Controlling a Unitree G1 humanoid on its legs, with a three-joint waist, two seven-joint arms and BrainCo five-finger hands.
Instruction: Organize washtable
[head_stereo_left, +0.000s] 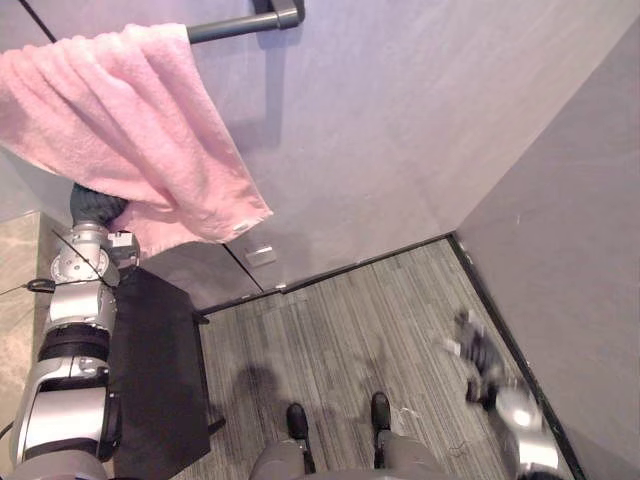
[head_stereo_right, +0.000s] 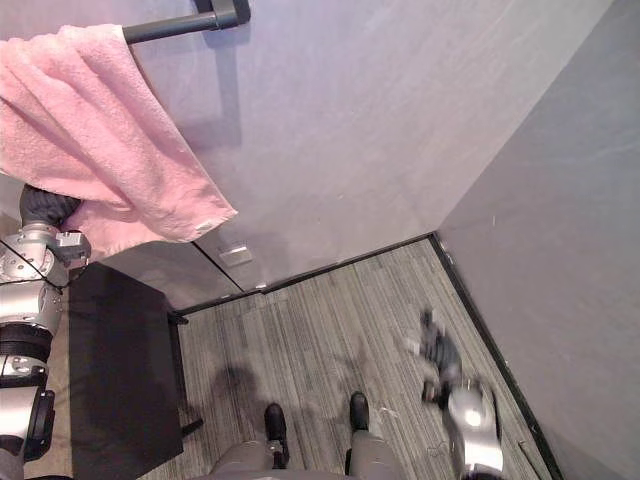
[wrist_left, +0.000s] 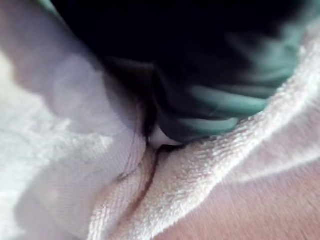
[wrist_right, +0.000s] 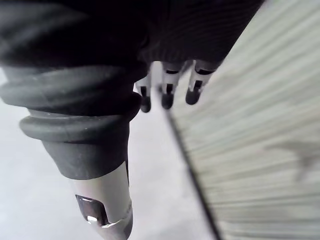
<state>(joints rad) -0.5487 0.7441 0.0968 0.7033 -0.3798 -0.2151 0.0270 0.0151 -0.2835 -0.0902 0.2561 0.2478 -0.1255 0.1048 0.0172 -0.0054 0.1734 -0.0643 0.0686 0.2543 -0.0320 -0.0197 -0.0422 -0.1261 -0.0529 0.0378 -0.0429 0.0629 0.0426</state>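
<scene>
Pink towel (head_stereo_left: 140, 140): draped over the dark bar (head_stereo_left: 245, 24) on the grey wall (head_stereo_left: 400, 120), bunched towards the bar's far end, hanging slantwise with one corner lowest.

Left hand (head_stereo_left: 97, 206): raised beneath the bar, pushed up under the towel's lower edge, only its dark ribbed cover showing below the cloth. Seen from the left wrist, pale terry folds (wrist_left: 210, 170) pressed right against that cover. State of the fingers there: cannot tell, buried in the cloth.

Right hand (head_stereo_left: 478, 352): well apart from the bar, low down over the striped grey floor (head_stereo_left: 350, 330), close to the side wall's dark skirting, blurred. From the right wrist, silver dark-tipped fingers (wrist_right: 166, 95) slanting down side by side, relaxed, holding nothing, touching nothing.

Below the bar, beside the left arm: tall black cabinet side (head_stereo_left: 155, 370). Also below the bar, just under the towel's low corner: small white plate (head_stereo_left: 260, 255) set in the wall.
</scene>
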